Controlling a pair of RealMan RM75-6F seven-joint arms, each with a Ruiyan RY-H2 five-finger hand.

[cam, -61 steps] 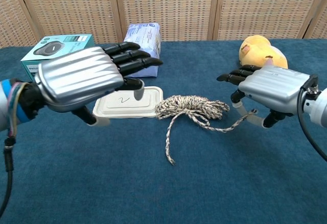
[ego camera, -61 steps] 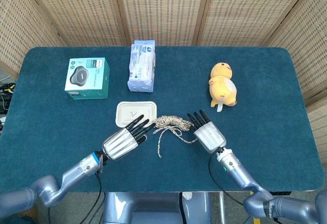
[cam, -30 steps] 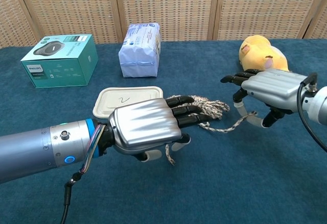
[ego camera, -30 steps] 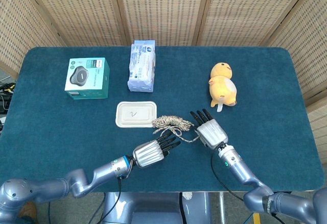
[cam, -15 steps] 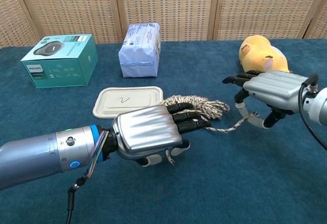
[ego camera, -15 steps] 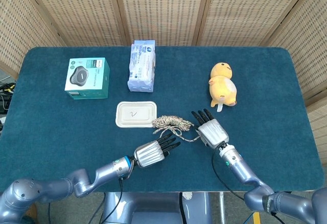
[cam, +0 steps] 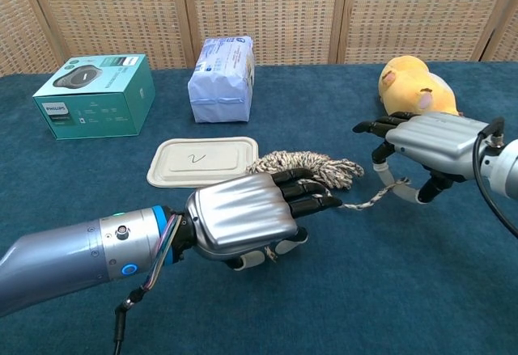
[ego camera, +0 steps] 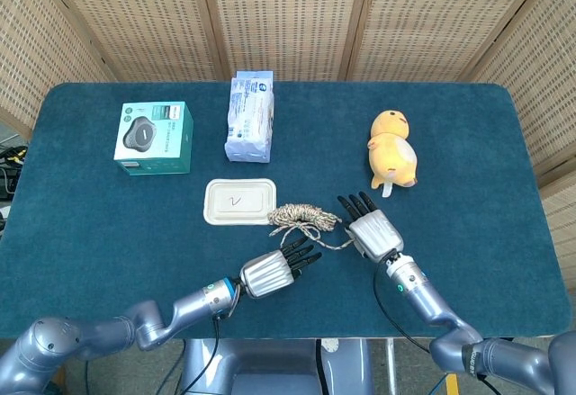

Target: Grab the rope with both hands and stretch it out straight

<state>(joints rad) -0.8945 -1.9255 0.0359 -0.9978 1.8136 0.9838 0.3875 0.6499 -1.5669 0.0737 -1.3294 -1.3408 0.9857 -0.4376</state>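
The rope [ego camera: 304,215] [cam: 306,164] lies as a loose speckled coil in the middle of the blue table [ego camera: 81,224]. My left hand [ego camera: 270,272] [cam: 247,218] lies low in front of the coil, fingers stretched toward it, and covers the rope's near tail. Whether it touches the tail is hidden. A thin strand [cam: 374,198] runs right from the coil to my right hand [ego camera: 372,231] [cam: 429,141]. That hand holds the strand's end with fingers spread and two white fingertips [cam: 400,186] curved down and closed on it.
A white lidded tray [ego camera: 238,201] sits just left of the coil. Behind stand a green box [ego camera: 153,137], a pale tissue pack [ego camera: 249,116] and a yellow plush toy [ego camera: 393,149]. Wicker screens close off the back.
My left hand swung from above the white tray down and right to the rope's near tail, then crept a little further right. The right hand and the coil barely moved.
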